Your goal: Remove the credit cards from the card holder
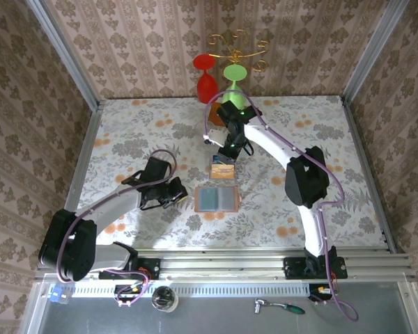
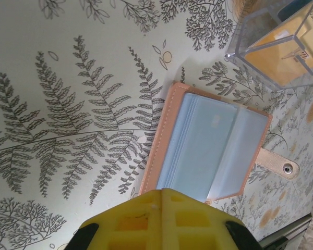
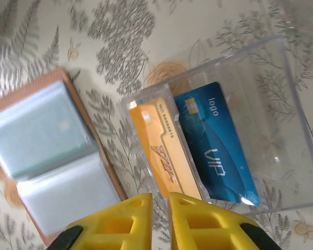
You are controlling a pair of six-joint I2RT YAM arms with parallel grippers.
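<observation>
Plainly, the two cards we can see are out of the holder: an orange card (image 3: 164, 151) and a blue card (image 3: 219, 151) stand side by side in the slots of a clear box (image 3: 287, 94). The card holder (image 1: 215, 198) lies spread open and flat on the table (image 1: 320, 132), just beside that box on the near side. Its pale blue pockets look bare to us, though a small mark on one pocket may be glare or print; we cannot tell.

The right claw (image 3: 160, 219) hangs over the box, its jaws a narrow slit apart with nothing between them. The left claw (image 2: 159, 219) sits at the holder's left edge, jaws pressed together and gripping nothing.

We judge the step in hand to be the drop-off of a card into the box, with the task near its end. Next we would lift the right claw straight up, clear of the box walls, and check the pockets for any card left.
</observation>
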